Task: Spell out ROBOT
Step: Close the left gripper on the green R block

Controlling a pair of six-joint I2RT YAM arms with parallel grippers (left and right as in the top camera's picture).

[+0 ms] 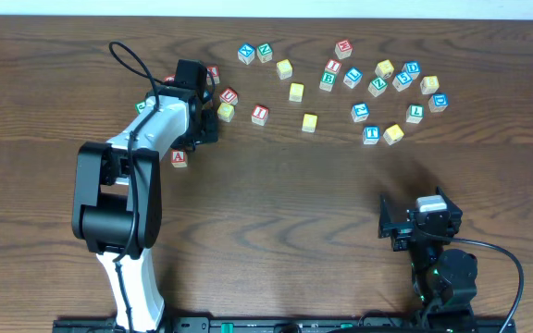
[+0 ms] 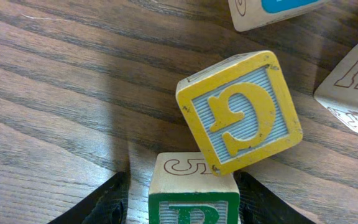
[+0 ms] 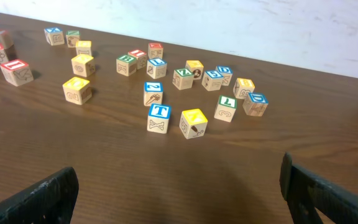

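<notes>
A green-lettered cube [image 2: 194,193] stands between the fingers of my left gripper [image 2: 184,180]. Only the top of its letter shows, so I cannot tell whether it is R or B. The left finger stands a little off the cube and the right finger is at its side, so the gripper is open around it. A yellow G cube [image 2: 241,112] leans tilted against its far top edge. In the overhead view the left gripper [image 1: 209,116] covers the cube. The blue T cube [image 1: 370,133] and a green B cube [image 1: 327,81] lie at the back right. My right gripper [image 3: 178,177] stands open over bare wood.
Red-lettered cubes A [image 1: 179,157], U [image 1: 229,95] and I [image 1: 260,114] lie round the left gripper. Plain yellow cubes [image 1: 296,92] [image 1: 309,121] sit mid-table. Several more cubes crowd the back right [image 1: 405,79]. The right arm's base [image 1: 442,277] is at the front right.
</notes>
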